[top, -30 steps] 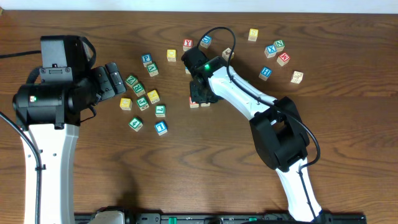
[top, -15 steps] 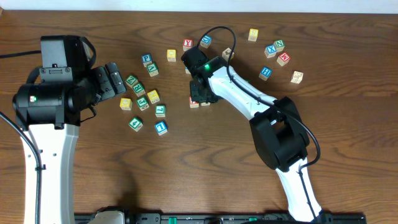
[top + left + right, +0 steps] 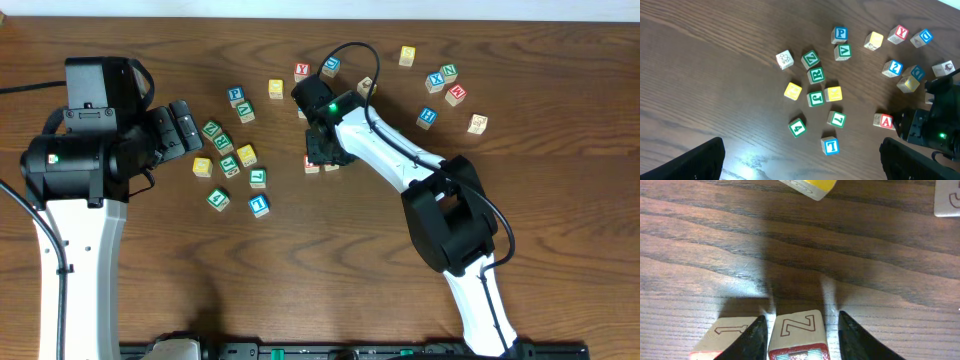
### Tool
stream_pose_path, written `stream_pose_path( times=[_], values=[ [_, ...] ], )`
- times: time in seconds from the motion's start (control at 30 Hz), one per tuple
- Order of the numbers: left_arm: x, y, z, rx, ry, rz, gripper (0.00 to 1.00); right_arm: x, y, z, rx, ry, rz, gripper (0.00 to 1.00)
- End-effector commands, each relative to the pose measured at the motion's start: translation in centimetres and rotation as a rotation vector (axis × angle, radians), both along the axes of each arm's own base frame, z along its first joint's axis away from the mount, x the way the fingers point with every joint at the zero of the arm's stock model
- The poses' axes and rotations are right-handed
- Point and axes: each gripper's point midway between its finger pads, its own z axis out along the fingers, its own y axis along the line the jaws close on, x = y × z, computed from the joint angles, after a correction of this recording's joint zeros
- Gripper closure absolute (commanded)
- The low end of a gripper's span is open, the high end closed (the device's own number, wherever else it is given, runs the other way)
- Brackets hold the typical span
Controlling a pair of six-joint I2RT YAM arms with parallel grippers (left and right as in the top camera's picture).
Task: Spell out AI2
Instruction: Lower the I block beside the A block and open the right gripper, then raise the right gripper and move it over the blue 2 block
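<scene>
The red-framed A cube [image 3: 885, 120] stands on the table left of centre [image 3: 312, 166]. Right beside it is another red-framed cube [image 3: 799, 335] with an outlined Z on its side; its top letter does not show, so I cannot read the I. My right gripper [image 3: 802, 316] stands open around this cube: the left finger is against it, and a gap shows at the right finger. The A cube [image 3: 725, 332] sits just outside the left finger. The blue 2 cube [image 3: 893, 68] rests farther back. My left gripper [image 3: 802, 170] hangs wide open and empty above the table at the left [image 3: 185, 125].
A cluster of green and yellow cubes [image 3: 230, 150] lies between the arms, with a blue-framed cube [image 3: 259, 205] nearest the front. Several more cubes sit at the back right [image 3: 445, 80]. A yellow cube [image 3: 807, 186] lies just ahead of the right fingers.
My right gripper's jaws have spread apart from the red-framed cube, which stays on the table beside the A. Neither arm has shifted.
</scene>
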Motion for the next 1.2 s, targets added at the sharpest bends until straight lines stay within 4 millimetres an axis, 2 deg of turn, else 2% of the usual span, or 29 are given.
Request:
stream_pose_path(
  times=[0.0,0.2,0.63,1.03,1.17],
  values=[
    [0.0,0.3,-0.4,0.019,0.017,-0.004,0.02,0.3,0.0,0.2,-0.003,-0.014,-0.006,0.59],
    [0.0,0.3,-0.4,0.019,0.017,-0.004,0.02,0.4,0.2,1.1,0.019,-0.015,-0.005,0.6],
    [0.0,0.3,-0.4,0.019,0.017,-0.004,0.02,2.3,-1.3,5.6,0.021,-0.125,-0.019,0.59],
    [0.0,0.3,-0.4,0.019,0.017,-0.004,0.02,4.7,0.3,10.7,0.076,-0.23,0.051,0.52],
    [0.0,0.3,-0.4,0.019,0.017,-0.004,0.02,5.5,0.9,11.5,0.102,-0.27,0.048,0.53]
  ],
)
